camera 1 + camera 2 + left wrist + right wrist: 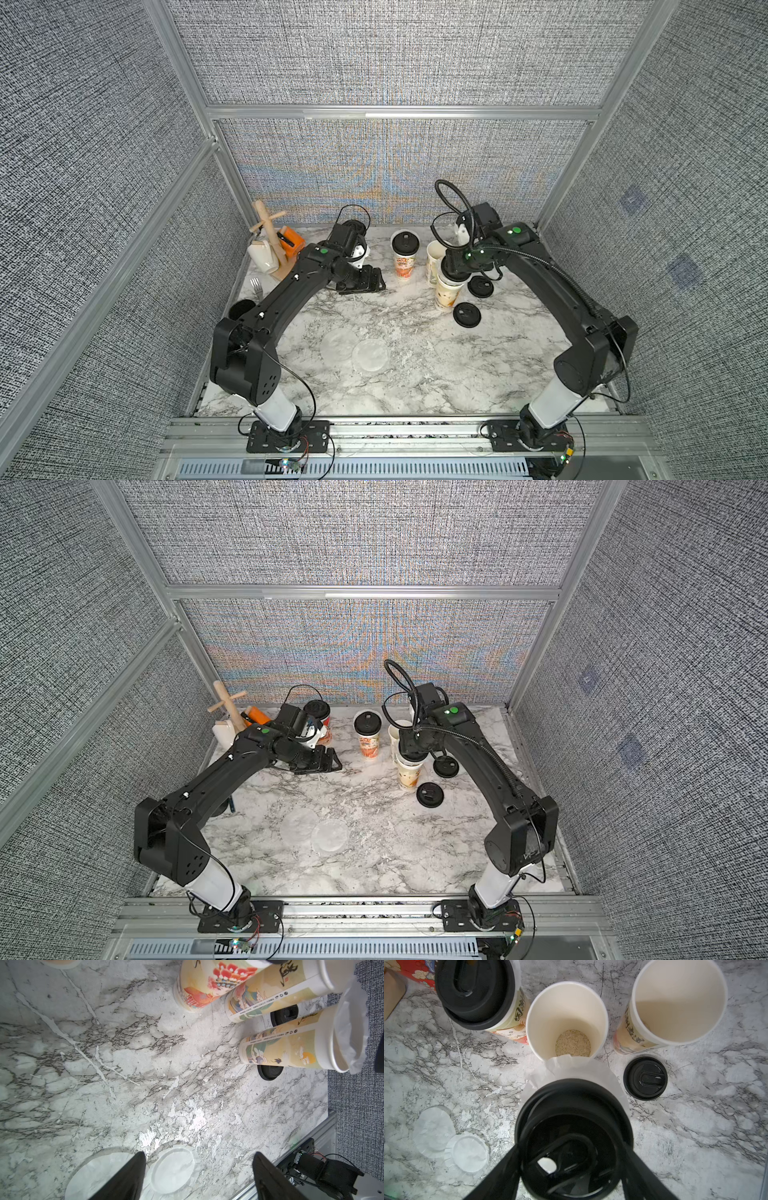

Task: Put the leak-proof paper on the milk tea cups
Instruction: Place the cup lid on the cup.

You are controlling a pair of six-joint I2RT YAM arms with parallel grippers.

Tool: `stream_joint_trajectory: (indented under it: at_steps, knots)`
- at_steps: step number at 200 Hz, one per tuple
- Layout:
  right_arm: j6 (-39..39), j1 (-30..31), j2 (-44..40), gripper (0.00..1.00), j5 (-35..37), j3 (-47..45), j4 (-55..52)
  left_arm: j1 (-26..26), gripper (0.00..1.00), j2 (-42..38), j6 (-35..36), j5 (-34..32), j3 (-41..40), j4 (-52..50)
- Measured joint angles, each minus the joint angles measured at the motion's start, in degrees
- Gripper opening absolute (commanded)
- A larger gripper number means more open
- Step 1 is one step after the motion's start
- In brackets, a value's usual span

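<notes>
1. In both top views the right gripper (454, 267) is hanging over a beige milk tea cup (448, 296) just right of the middle of the tabletop (436, 395). Its jaws are not showing there.
2. The right wrist view is showing them: they are gripping a black lid (571, 1118) by its sides. A leak-proof paper disc (577, 1070) is sticking out under it.
3. Only this view is showing beige grains inside the open cup (566, 1020).
4. In the left wrist view the left gripper (199, 1154) is standing wide open and empty.
5. Two loose discs (371, 355) are lying near the front edge, touching each other.
</notes>
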Motion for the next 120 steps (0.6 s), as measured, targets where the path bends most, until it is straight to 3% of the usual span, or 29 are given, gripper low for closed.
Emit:
stream_joint_trajectory:
  at_steps: [120]
  knots:
    - [-0.63, -0.81, 2.73, 0.71, 1.92, 1.01, 0.63, 0.00, 0.82, 0.00, 0.83, -0.04, -0.04, -0.04]
